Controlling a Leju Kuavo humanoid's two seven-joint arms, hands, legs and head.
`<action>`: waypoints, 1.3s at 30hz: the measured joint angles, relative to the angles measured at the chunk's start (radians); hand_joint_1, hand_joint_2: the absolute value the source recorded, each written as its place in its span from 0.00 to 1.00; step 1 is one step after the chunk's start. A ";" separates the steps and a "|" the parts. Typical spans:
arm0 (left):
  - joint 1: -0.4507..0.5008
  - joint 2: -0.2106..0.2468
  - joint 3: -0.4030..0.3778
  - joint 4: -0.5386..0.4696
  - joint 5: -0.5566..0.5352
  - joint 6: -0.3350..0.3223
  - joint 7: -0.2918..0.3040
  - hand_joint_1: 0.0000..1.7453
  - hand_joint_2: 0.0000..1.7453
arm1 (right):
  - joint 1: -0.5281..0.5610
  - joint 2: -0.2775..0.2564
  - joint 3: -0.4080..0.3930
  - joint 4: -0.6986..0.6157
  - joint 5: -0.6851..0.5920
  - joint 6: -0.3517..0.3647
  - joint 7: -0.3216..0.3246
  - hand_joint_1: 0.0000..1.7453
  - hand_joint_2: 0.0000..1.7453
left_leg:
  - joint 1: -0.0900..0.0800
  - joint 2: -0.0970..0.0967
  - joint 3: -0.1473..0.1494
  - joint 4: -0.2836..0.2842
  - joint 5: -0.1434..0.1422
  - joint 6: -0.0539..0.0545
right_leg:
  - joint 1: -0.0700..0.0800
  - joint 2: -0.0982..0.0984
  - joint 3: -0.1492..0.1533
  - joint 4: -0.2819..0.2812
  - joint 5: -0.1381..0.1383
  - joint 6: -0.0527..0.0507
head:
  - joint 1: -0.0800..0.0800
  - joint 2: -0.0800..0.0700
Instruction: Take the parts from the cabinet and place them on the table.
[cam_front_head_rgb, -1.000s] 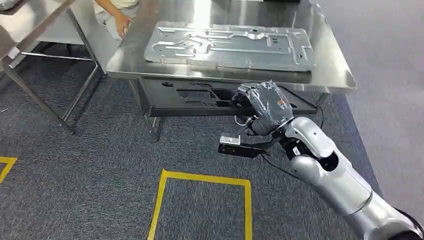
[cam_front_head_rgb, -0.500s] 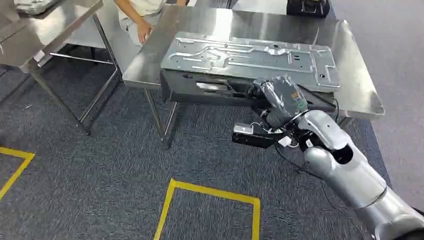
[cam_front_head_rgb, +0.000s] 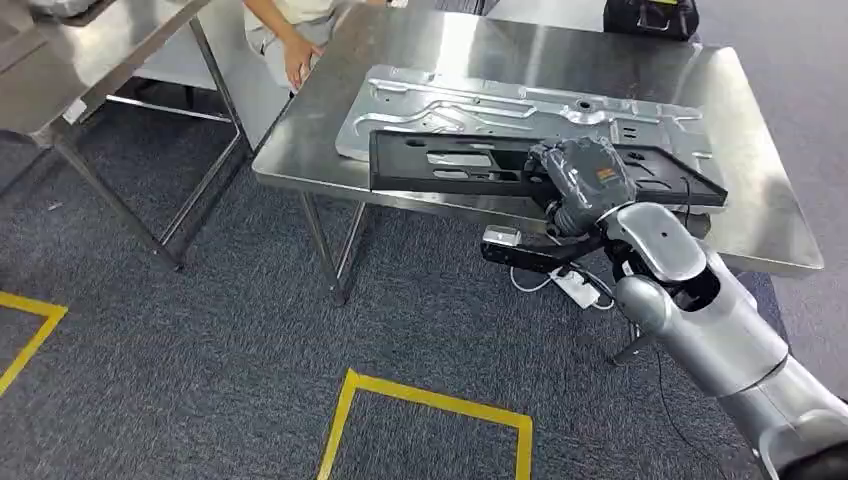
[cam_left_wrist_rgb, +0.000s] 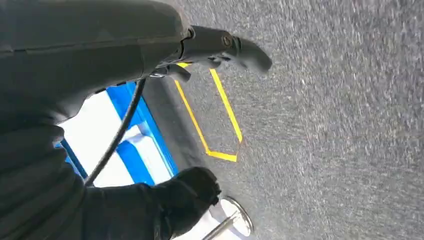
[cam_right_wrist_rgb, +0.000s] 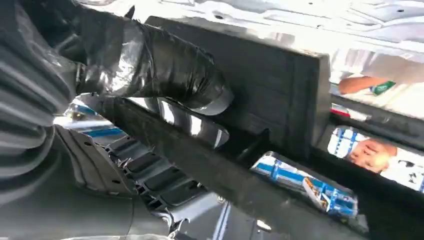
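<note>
A long black plastic panel (cam_front_head_rgb: 450, 165) with cut-outs hangs level just above the steel table (cam_front_head_rgb: 760, 230), partly over the pressed grey metal plate (cam_front_head_rgb: 480, 100) that lies there. My right hand (cam_front_head_rgb: 580, 180), wrapped in grey tape, grips the panel's near long edge right of its middle. In the right wrist view the taped fingers (cam_right_wrist_rgb: 150, 65) curl over the panel's dark edge (cam_right_wrist_rgb: 280, 85). My left hand (cam_left_wrist_rgb: 235, 47) hangs over the carpet with its fingers apart and nothing in them.
A person's hand (cam_front_head_rgb: 298, 60) rests by the table's far left corner. A second steel table (cam_front_head_rgb: 90, 60) stands to the left. A black bag (cam_front_head_rgb: 650, 15) sits at the table's far edge. Yellow floor tape (cam_front_head_rgb: 430, 400) marks the carpet; a white power strip (cam_front_head_rgb: 580, 285) lies under the table.
The camera has shifted closer to the table. My right hand has lifted the black panel from below the table's front edge up over the tabletop and the metal plate.
</note>
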 joint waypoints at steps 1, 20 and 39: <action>0.000 0.000 0.000 0.000 -0.002 0.000 0.000 0.00 1.00 | -0.001 -0.002 0.002 0.005 0.015 -0.006 0.004 1.00 1.00 | -0.001 -0.001 0.014 -0.008 -0.006 0.007 | -0.001 0.003 -0.046 0.068 0.010 0.000 | 0.000 0.000; -0.009 -0.013 0.008 0.004 -0.019 0.000 0.000 0.00 1.00 | 0.024 0.013 0.013 0.122 0.155 -0.051 0.039 1.00 1.00 | -0.001 -0.009 -0.053 0.294 -0.229 -0.044 | 0.023 0.021 -0.052 -0.101 0.055 -0.077 | -0.001 0.000; 0.002 -0.013 0.025 0.010 -0.032 0.000 -0.008 0.00 1.00 | 0.088 0.027 -0.069 0.217 0.184 -0.093 0.041 1.00 1.00 | 0.004 -0.013 0.118 -0.019 -0.081 -0.009 | 0.002 0.017 -0.160 0.005 -0.026 -0.009 | 0.002 0.000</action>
